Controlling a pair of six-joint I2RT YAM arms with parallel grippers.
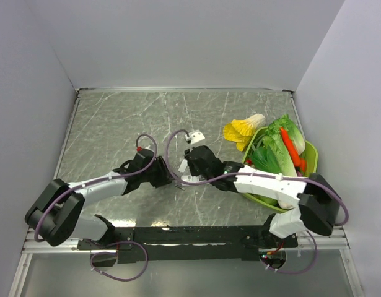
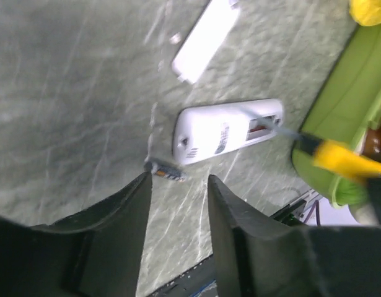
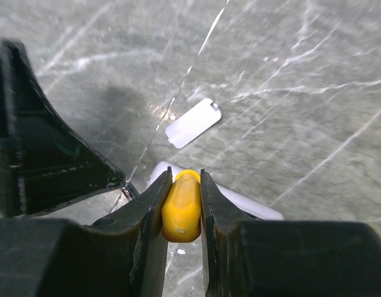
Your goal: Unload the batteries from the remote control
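The white remote control (image 2: 215,133) lies on the grey table with its recess (image 2: 261,124) facing up. It also shows in the top view (image 1: 191,180) and, partly hidden behind my fingers, in the right wrist view (image 3: 243,199). One small dark battery (image 2: 165,169) lies on the table beside the remote's rounded end, just beyond my left fingertip. I cannot make out a second battery. My left gripper (image 2: 179,179) is open and empty. My right gripper (image 3: 186,174) is shut on the yellow tool (image 3: 181,207), whose metal tip (image 2: 283,131) is above the remote.
A flat white plate (image 2: 205,40) lies just beyond the remote and also shows in the right wrist view (image 3: 193,122). A green basket (image 1: 311,154) of toy vegetables stands at the right, with a yellow leafy toy (image 1: 240,130) beside it. Both grippers (image 1: 178,175) meet mid-table.
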